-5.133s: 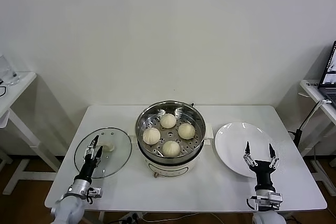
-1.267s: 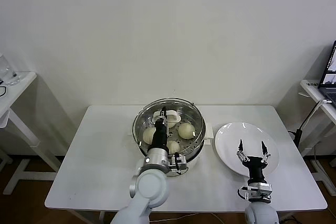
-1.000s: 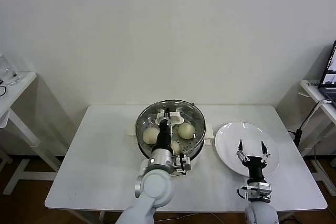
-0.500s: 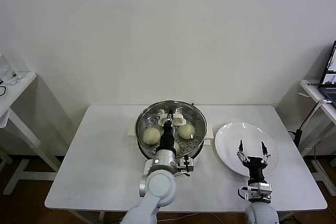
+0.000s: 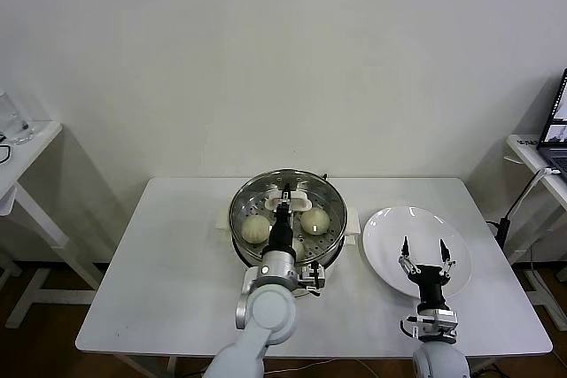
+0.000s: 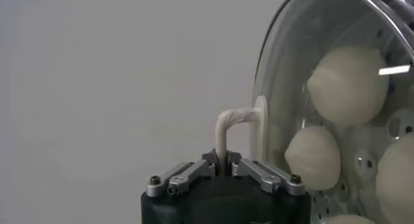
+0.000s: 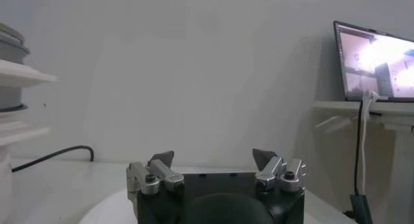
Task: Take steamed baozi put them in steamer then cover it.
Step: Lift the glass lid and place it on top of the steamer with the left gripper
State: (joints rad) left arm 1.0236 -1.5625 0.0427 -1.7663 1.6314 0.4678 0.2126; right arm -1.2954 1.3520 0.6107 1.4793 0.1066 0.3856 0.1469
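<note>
The steamer (image 5: 330,245) stands mid-table on its white base. Over its opening is the cover (image 5: 264,204), a clear glass lid (image 6: 304,63), held by its white handle (image 6: 234,117). My left gripper (image 5: 285,196) is shut on that handle (image 6: 222,162). I cannot tell whether the lid's rim is seated. Steamed baozi show through the glass (image 5: 256,229) (image 5: 315,220) (image 6: 349,76) (image 6: 314,157); my arm hides others. My right gripper (image 5: 423,248) (image 7: 213,157) hovers open and empty over the white plate (image 5: 390,223).
The white table (image 5: 168,263) has bare room left of the steamer. The steamer's white base (image 7: 16,79) shows at the edge of the right wrist view. A side table (image 5: 27,143) stands far left. Another carries a laptop (image 5: 558,121) (image 7: 378,67) at far right.
My left gripper has carried the cover far to the right, so it now sits centred over the steamer. The right arm has moved slightly to the left.
</note>
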